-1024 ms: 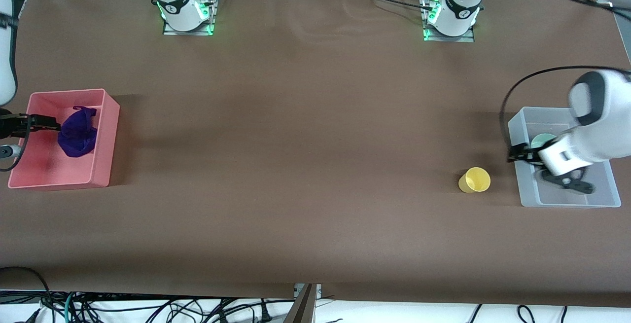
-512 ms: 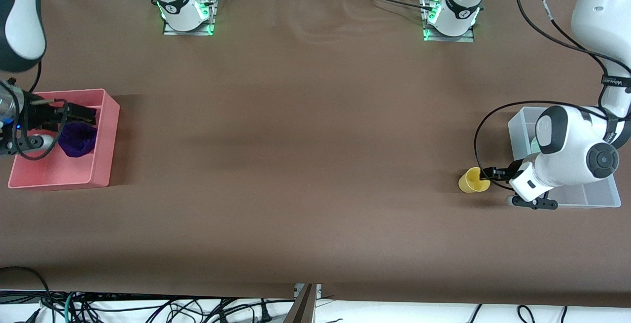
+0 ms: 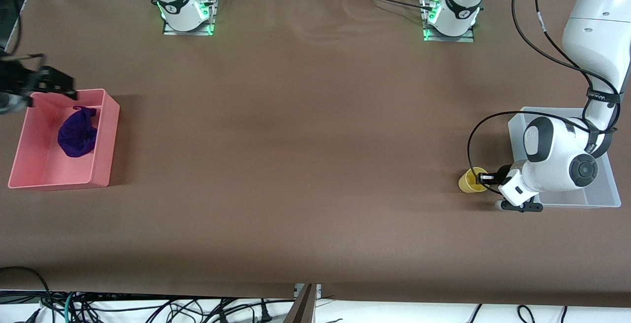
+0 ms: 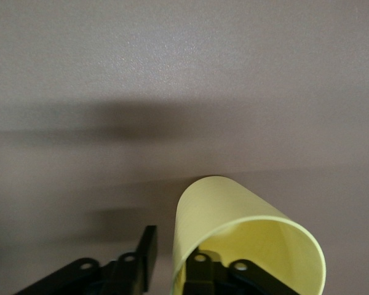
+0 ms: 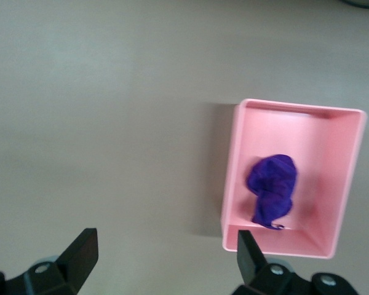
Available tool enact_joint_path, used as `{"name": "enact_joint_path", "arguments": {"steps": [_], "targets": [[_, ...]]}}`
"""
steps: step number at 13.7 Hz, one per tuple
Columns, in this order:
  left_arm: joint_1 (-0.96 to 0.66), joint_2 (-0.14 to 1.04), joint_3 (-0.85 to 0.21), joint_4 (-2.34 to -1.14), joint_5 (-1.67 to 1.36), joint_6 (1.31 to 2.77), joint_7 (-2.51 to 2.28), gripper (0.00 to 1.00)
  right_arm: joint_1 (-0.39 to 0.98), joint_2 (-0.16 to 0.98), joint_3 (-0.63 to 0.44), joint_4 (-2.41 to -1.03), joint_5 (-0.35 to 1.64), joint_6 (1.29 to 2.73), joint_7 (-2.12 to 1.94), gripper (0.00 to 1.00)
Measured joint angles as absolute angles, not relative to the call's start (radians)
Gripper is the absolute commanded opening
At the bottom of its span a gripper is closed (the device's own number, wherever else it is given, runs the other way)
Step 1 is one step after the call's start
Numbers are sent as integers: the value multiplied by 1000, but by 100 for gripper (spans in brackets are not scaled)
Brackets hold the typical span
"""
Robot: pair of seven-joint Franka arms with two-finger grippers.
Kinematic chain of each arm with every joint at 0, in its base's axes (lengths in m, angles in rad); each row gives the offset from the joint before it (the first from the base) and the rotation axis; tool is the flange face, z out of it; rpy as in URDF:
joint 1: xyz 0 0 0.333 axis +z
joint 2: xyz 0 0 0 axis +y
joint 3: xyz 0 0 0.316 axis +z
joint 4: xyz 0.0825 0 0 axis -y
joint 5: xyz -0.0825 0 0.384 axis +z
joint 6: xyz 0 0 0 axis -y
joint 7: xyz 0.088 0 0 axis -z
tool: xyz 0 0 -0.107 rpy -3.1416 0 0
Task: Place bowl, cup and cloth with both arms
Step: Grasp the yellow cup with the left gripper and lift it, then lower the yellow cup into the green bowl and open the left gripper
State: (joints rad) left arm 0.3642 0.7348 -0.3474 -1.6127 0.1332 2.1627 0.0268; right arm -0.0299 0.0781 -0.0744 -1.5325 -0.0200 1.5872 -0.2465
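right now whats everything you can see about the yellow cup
The yellow cup is small, smooth plastic with a round rim, tapered sides and no handle. It stands upright on the brown table, beside the clear bin. The left gripper straddles its wall, one finger inside and one outside, not yet closed on it. It looks empty.

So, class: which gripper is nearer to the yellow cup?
The left gripper is at the cup, one finger inside its rim. The right gripper hangs open over the pink bin's edge.

The left arm (image 3: 557,160) hides most of the clear bin (image 3: 604,197) near the table's edge, and the right gripper (image 3: 49,84) is blurred.
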Motion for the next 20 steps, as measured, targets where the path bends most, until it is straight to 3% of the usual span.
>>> {"name": "enact_joint_path", "arguments": {"steps": [3, 8, 12, 14, 20], "targets": [[364, 730, -351, -1560, 133, 2093, 27, 0, -37, 66, -59, -1525, -57, 1554, -247, 100], [366, 653, -355, -1384, 142, 1707, 92, 0, -24, 65, 9, -1525, -84, 1507, -103, 100], [436, 560, -336, -1363, 283, 1581, 347, 0, -28, 66, 2, -1524, -83, 1506, -103, 100], [526, 556, -330, -1404, 309, 1635, 487, 0, -28, 67, 2, -1524, -80, 1506, -103, 100], [712, 557, -329, -1747, 311, 2140, 658, 0, -28, 68, 2, -1524, -76, 1506, -103, 100]]}}
